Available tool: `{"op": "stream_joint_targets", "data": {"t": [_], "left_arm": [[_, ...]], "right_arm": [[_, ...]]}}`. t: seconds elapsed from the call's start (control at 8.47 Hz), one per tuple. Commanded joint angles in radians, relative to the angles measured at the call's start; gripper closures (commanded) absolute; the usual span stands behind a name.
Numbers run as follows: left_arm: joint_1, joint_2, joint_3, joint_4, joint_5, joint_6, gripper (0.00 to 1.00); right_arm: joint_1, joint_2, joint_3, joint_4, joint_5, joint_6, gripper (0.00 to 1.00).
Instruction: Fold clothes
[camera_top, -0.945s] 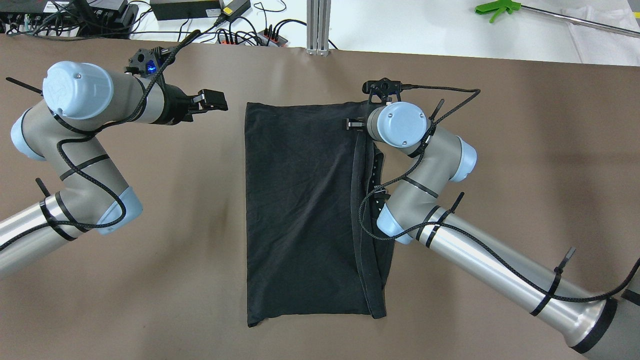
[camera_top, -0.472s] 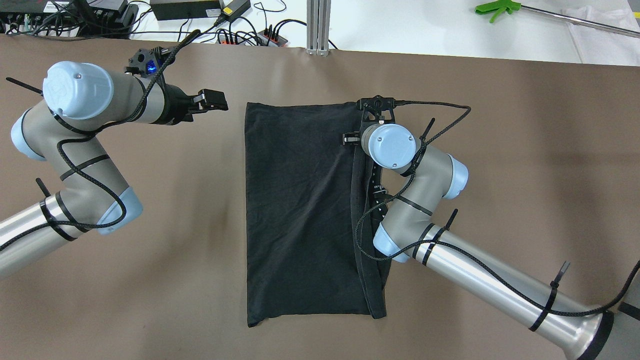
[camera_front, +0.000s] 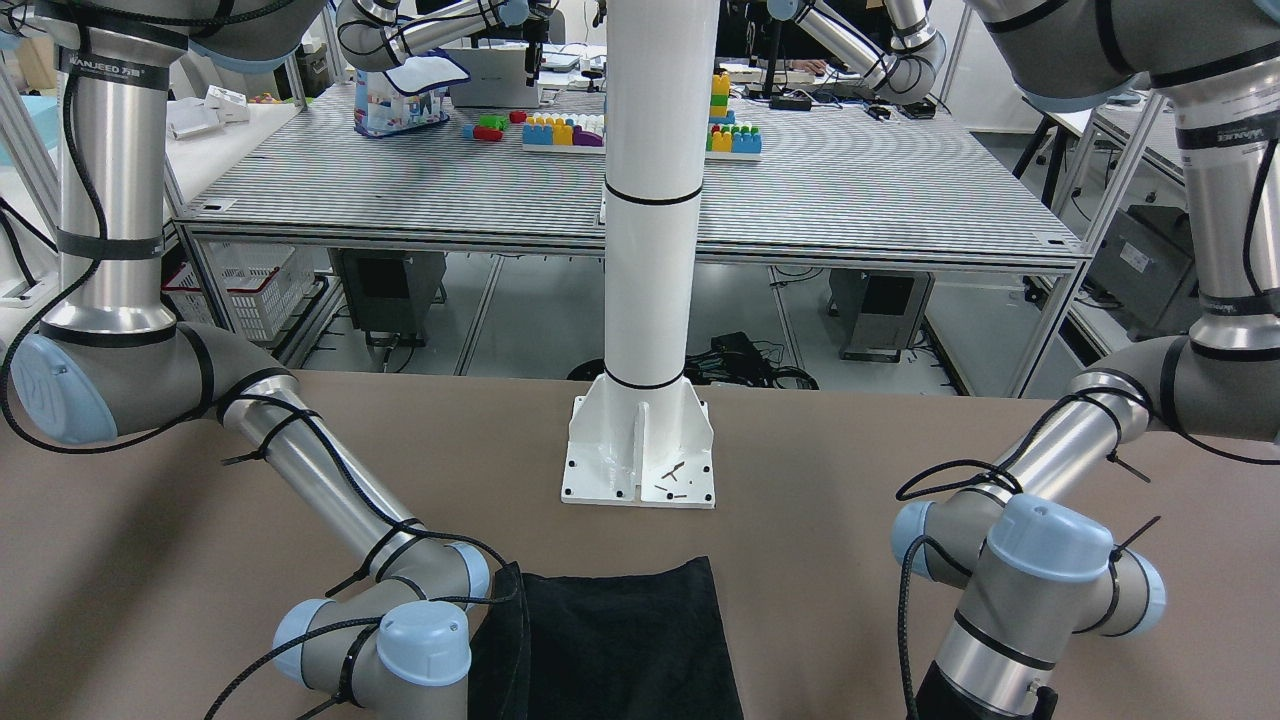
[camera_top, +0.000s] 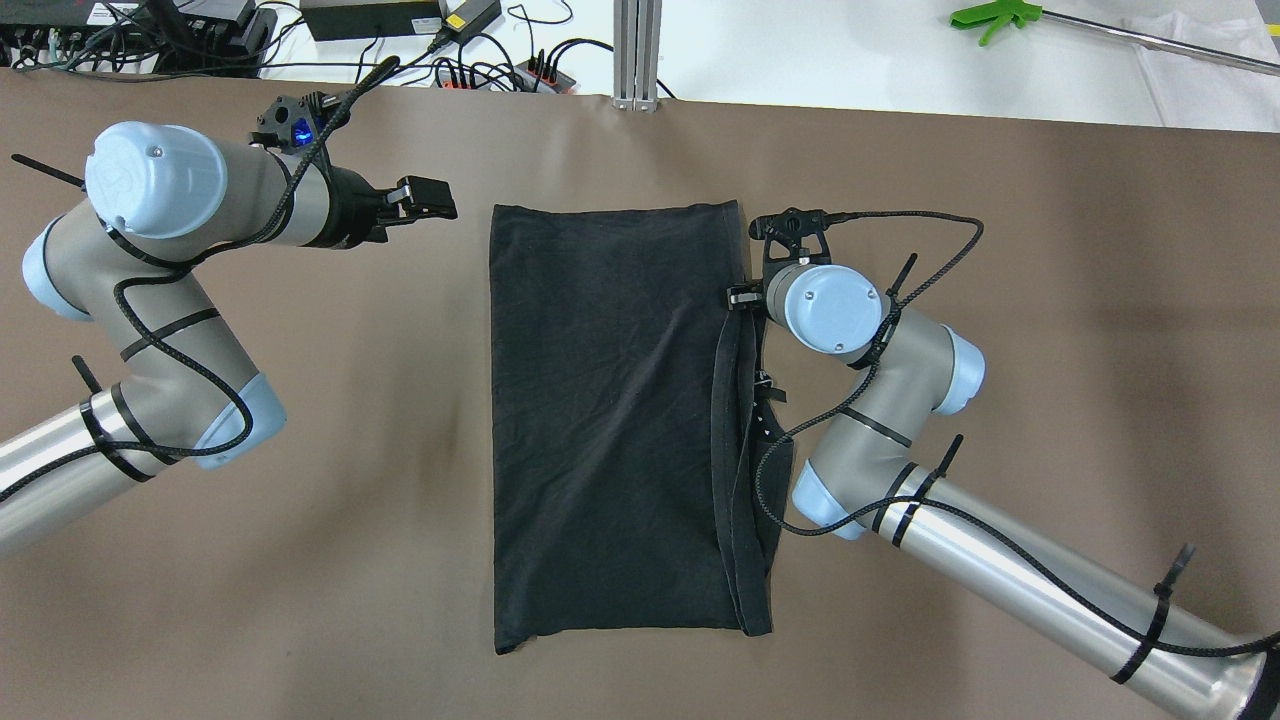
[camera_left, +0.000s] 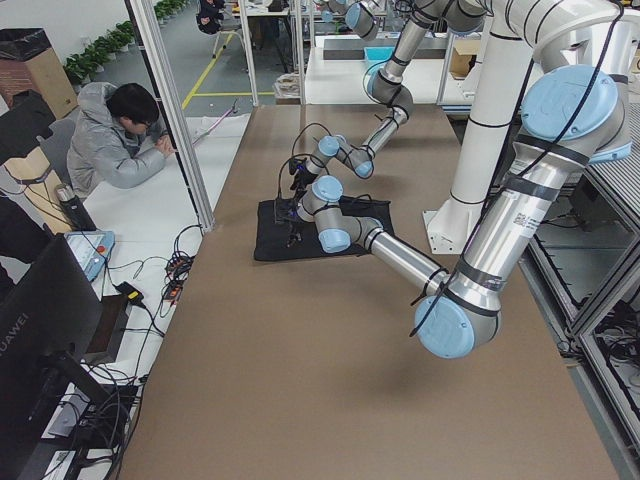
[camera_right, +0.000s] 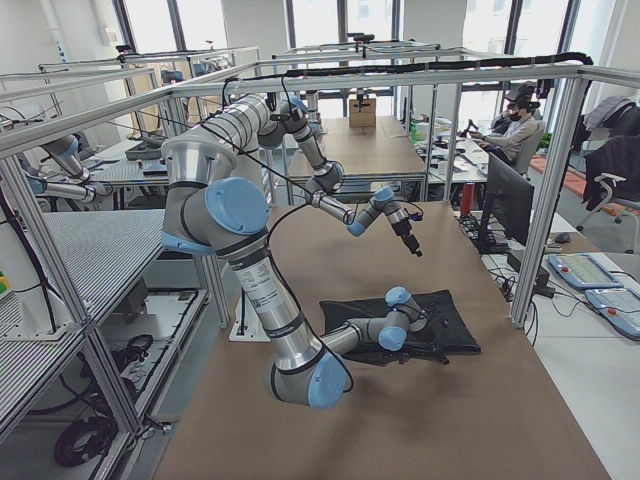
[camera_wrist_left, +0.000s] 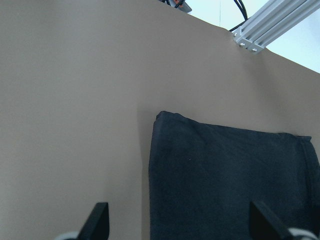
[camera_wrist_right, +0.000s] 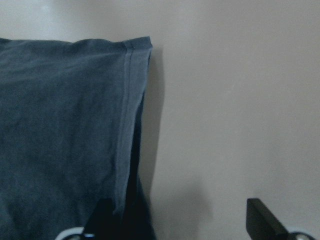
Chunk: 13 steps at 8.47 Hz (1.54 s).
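On the table (camera_top: 1000, 200), black garment (camera_top: 610, 420) lies flat; left end effector (camera_wrist_left: 181, 217) and right end effector (camera_wrist_right: 181, 215) both spread wide, empty.

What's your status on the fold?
Left tool open, beside the black garment. Right tool open over its right hem. Garment flat. No obstruction seen.

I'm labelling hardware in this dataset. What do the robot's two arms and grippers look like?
The left arm and right arm match: silvery-grey tube links, pale blue round joint caps, black bands, and a braided black cable fastened with black zip ties. The left gripper and right gripper are black and two-fingered. A blue light glows by the left wrist.
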Motion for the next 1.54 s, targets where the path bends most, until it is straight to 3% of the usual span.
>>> {"op": "stream_joint_targets", "data": {"t": [0.0,0.24,0.47,0.71,0.83,1.06,1.42], "left_arm": [[0.002,0.000,0.000,0.000,0.002,-0.002,0.00],[0.002,-0.002,-0.001,0.000,0.002,-0.002,0.00],[0.002,0.000,0.000,0.000,0.000,-0.002,0.00],[0.002,0.000,0.000,0.000,0.002,-0.002,0.00],[0.002,0.000,0.000,0.000,0.002,-0.002,0.00],[0.002,0.000,0.000,0.000,0.002,-0.002,0.00],[0.002,0.000,0.000,0.000,0.002,-0.002,0.00]], "right_arm": [[0.064,-0.084,0.031,0.014,0.083,-0.133,0.06],[0.069,-0.087,0.085,-0.003,0.091,-0.144,0.06],[0.069,-0.052,0.177,-0.128,0.120,-0.100,0.06],[0.017,-0.031,0.186,-0.155,0.111,0.080,0.06],[-0.018,-0.026,0.187,-0.156,0.108,0.093,0.06],[-0.086,-0.024,0.180,-0.155,0.010,0.136,0.06],[-0.091,-0.038,0.175,-0.155,0.003,0.123,0.06]]}}
